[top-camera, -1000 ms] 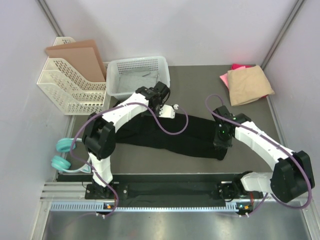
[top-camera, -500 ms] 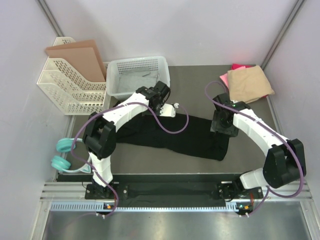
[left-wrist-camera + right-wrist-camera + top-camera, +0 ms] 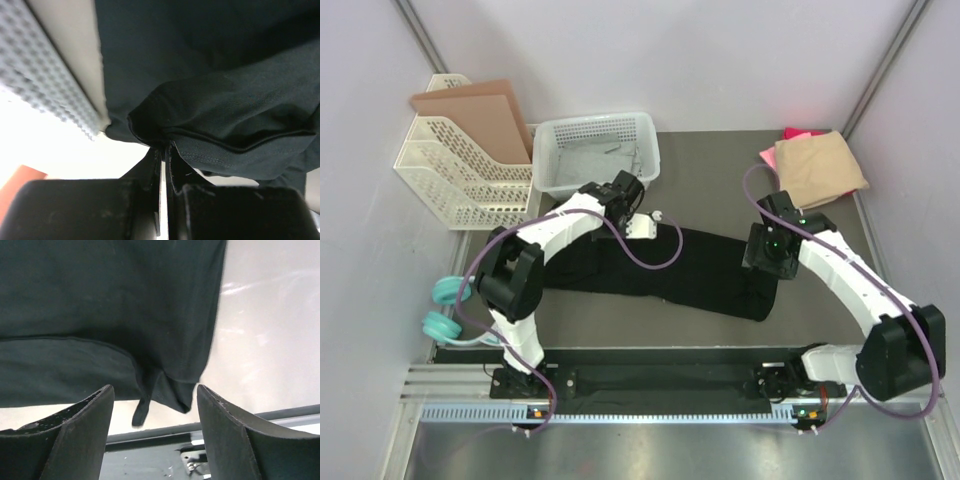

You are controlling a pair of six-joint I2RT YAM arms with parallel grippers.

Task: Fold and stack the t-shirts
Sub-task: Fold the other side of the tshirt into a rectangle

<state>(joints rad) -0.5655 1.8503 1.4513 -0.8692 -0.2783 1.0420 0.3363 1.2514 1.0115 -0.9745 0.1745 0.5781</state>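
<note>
The black t-shirt (image 3: 700, 272) lies as a long folded band across the dark table. My left gripper (image 3: 640, 227) is at the band's upper left edge. In the left wrist view it (image 3: 164, 150) is shut on a fold of the black t-shirt (image 3: 225, 100), the hem bunched at its tips. My right gripper (image 3: 767, 262) hovers over the band's right end. In the right wrist view it (image 3: 155, 392) stands open, and the black t-shirt (image 3: 100, 315) lies below, free of both fingers. A folded tan t-shirt (image 3: 817, 168) rests on a pink one (image 3: 792, 134) at the back right corner.
A white mesh basket (image 3: 597, 150) stands just behind my left gripper, and its wall (image 3: 40, 75) shows in the left wrist view. A white file rack (image 3: 460, 180) holding cardboard sheets (image 3: 480, 115) stands at the far left. Teal headphones (image 3: 445, 310) lie by the left edge.
My right gripper has opened, let go of the black shirt's right end and drawn back up the table. My left gripper has shifted slightly left, still shut on the cloth.
</note>
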